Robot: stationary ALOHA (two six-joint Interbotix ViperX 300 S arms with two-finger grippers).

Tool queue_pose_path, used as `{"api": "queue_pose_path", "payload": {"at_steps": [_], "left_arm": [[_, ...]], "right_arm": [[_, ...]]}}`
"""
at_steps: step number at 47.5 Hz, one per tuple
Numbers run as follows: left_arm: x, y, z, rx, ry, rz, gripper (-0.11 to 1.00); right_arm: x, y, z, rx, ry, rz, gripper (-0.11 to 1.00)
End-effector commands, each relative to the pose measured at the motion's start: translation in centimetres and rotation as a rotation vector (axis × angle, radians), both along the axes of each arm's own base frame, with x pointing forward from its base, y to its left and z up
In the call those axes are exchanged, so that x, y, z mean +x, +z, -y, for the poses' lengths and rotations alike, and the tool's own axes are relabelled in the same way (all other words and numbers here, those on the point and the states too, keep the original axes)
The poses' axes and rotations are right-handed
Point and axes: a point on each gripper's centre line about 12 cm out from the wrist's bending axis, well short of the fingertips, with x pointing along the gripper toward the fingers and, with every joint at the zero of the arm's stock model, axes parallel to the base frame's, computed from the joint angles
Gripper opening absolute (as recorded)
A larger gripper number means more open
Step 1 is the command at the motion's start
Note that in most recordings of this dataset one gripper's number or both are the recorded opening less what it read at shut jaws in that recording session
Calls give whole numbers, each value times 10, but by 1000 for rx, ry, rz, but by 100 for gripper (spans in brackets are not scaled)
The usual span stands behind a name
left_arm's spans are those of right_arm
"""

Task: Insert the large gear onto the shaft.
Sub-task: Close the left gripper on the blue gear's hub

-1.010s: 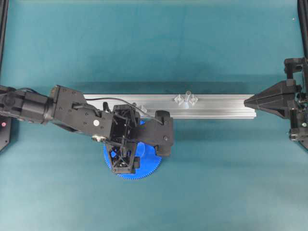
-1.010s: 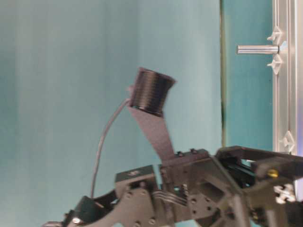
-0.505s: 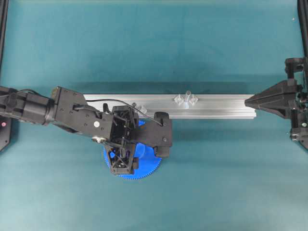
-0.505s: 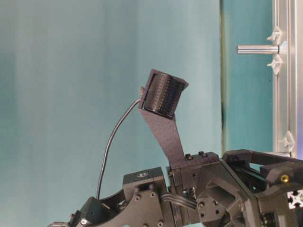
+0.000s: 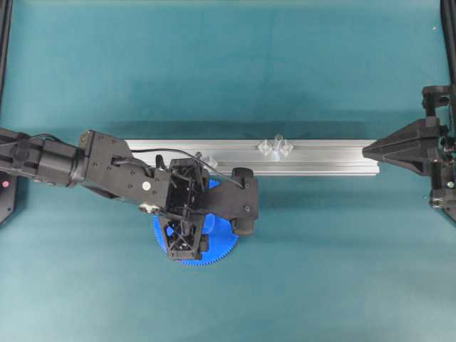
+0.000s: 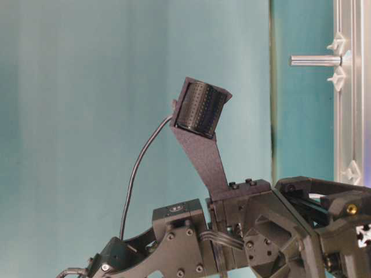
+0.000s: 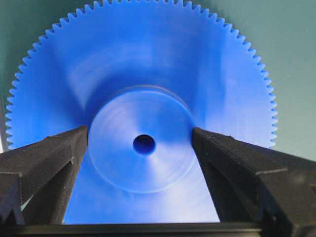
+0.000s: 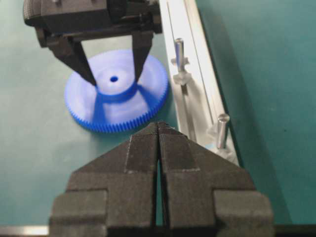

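Note:
The large gear [image 5: 222, 246] lies flat on the teal table just in front of the rail, mostly under my left arm. My left gripper [image 5: 185, 234] points down over it, and its two fingers press the opposite sides of the raised hub [image 7: 140, 148], seen also from the right wrist [image 8: 114, 79]. The gear's teeth and centre hole show clearly [image 7: 148, 59]. The shaft [image 5: 278, 140] stands upright on the rail between two clear diamond pieces, to the right of the gear. My right gripper [image 5: 365, 151] is shut and empty at the rail's right end.
The aluminium rail [image 5: 328, 153] runs across the table's middle. A second clear fitting with a shorter stub [image 5: 208, 158] sits on the rail beside the left wrist. In the right wrist view the shaft [image 8: 222, 129] is the nearer peg.
The left arm has shifted slightly and settled lower over the gear. The gear and the right arm have not moved.

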Motion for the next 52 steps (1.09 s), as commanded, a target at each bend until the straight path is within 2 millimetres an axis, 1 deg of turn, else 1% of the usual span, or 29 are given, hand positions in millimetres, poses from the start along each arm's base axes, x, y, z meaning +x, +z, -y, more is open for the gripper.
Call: {"api": "queue_pose_path", "payload": {"at_steps": [1,22,36,52], "left_arm": [[4,8,4,-3,-8,31,95],[0,4,7,-4,-6,17,95],[-10,-8,6,1,-7,-20,95],[-9,-9,6,0,-6,-14,95]], "right_arm": [[2,3,0,7,-4,8,0],[2,3,0,7,-4,9,0],[2,3,0,8,-5,14,0],[2,3,0,8,-5,14,0]]}}
